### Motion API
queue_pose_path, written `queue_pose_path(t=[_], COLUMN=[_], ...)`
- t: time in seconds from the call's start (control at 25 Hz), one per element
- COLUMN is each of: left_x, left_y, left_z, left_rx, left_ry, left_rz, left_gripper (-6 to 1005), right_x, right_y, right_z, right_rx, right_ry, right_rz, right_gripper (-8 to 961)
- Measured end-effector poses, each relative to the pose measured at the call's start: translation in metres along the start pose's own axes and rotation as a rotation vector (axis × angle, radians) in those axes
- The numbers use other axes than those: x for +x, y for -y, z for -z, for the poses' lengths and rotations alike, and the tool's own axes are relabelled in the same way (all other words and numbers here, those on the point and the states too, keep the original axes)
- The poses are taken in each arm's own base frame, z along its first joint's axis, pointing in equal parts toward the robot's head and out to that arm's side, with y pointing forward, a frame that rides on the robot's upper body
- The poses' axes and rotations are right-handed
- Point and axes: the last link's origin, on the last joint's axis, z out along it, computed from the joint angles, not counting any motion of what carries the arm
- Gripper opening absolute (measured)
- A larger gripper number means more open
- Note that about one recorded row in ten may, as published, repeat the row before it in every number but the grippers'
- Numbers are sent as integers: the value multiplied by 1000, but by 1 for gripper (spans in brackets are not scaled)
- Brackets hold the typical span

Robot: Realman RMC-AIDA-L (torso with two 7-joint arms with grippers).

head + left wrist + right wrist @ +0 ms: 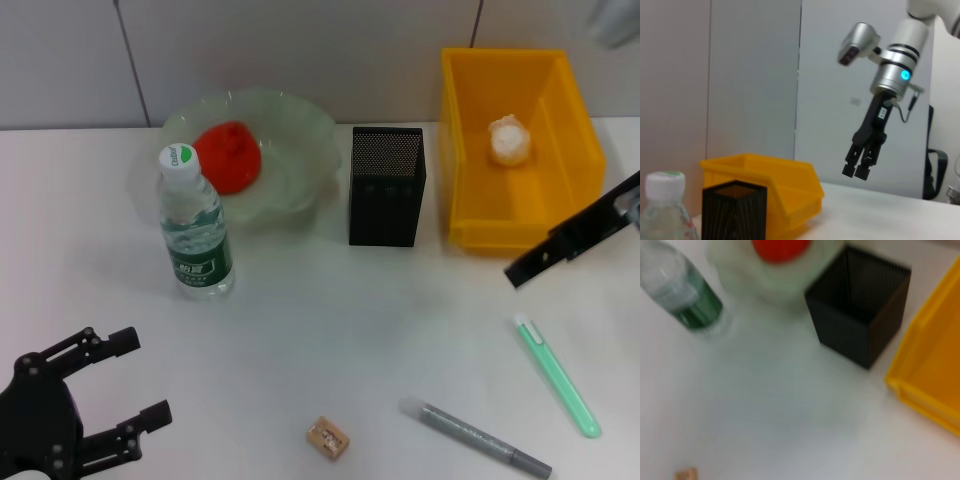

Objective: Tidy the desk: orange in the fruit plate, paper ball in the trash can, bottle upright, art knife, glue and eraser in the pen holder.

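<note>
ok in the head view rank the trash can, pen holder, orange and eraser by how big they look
1. trash can
2. pen holder
3. orange
4. eraser, smallest although nearest the camera

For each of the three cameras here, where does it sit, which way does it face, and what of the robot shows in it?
Head view: high, looking down on the desk; left gripper open near the front, right gripper beside the trash can.
Left wrist view: low, facing across the desk; shows the right gripper, shut, in the air.
Right wrist view: above, facing down at the pen holder; no robot parts.
All three share the pen holder, bottle and trash can.
</note>
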Motion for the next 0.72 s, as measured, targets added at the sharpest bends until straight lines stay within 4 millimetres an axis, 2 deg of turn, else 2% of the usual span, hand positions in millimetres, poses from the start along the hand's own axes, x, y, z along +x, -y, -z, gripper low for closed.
queue_pose_path(t=[0.2, 0.24, 0.72], left_x=[-3, -5, -12], left_y=[0, 0, 0], left_z=[-2, -2, -3], left_rx=[-1, 5, 19], left_ry=[17, 18, 41], left_rz=[-11, -11, -4], left_gripper=[803, 803, 801], right_x=[-8, -8, 4], right_y=[-8, -9, 14], right_z=[-33, -46, -82], right_rx=[68, 76, 162], right_ry=[-181, -221, -250], right_rz=[-8, -19, -149], right_gripper=[840, 840, 838])
